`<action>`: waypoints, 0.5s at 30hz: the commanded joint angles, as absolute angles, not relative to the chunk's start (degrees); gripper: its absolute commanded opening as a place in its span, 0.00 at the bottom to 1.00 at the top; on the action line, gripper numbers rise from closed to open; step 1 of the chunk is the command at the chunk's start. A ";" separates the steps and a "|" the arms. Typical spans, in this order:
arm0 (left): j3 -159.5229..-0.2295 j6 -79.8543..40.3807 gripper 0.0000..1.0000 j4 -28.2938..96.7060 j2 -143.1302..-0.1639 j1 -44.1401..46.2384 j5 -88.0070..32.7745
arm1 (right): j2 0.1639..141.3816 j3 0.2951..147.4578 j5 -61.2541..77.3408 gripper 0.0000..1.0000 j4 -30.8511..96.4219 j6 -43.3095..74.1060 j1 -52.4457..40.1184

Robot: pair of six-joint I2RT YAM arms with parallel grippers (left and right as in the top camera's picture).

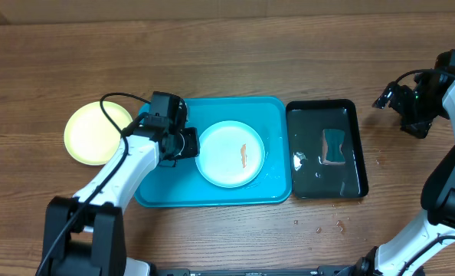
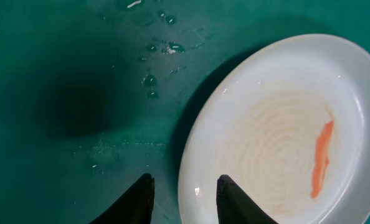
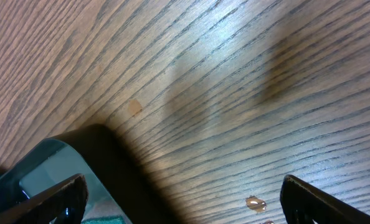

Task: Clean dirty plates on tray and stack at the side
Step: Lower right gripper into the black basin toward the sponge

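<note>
Leftmost, a pale yellow-green plate (image 1: 99, 133) lies on the bare table (image 1: 235, 61), just outside the turquoise tray (image 1: 212, 195). Over the tray's left part I hold the left gripper (image 2: 184, 200), jaws partly apart and straddling the left rim of the white plate (image 1: 230, 153); I see no pinch on it. That plate lies flat in the tray's middle, with an orange-red smear (image 2: 321, 158) right of its centre. Water drops (image 2: 154, 81) dot the tray floor beside it. Next right, touching the tray, a black tray (image 1: 354, 115) holds water and a small teal object (image 1: 335, 146). Far right, the right gripper (image 3: 185, 208) hangs over wood, jaws spread wide, nothing between them.
</note>
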State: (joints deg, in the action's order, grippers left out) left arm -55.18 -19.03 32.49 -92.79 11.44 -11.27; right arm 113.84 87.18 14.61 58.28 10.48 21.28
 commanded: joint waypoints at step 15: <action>-55.99 -16.91 0.16 32.77 -98.26 12.49 -10.35 | 112.73 88.36 14.41 1.00 58.11 10.48 21.23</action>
State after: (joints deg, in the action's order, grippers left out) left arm -55.18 -17.78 32.18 -97.47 11.66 -10.85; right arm 113.84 87.18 14.61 58.24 10.48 21.28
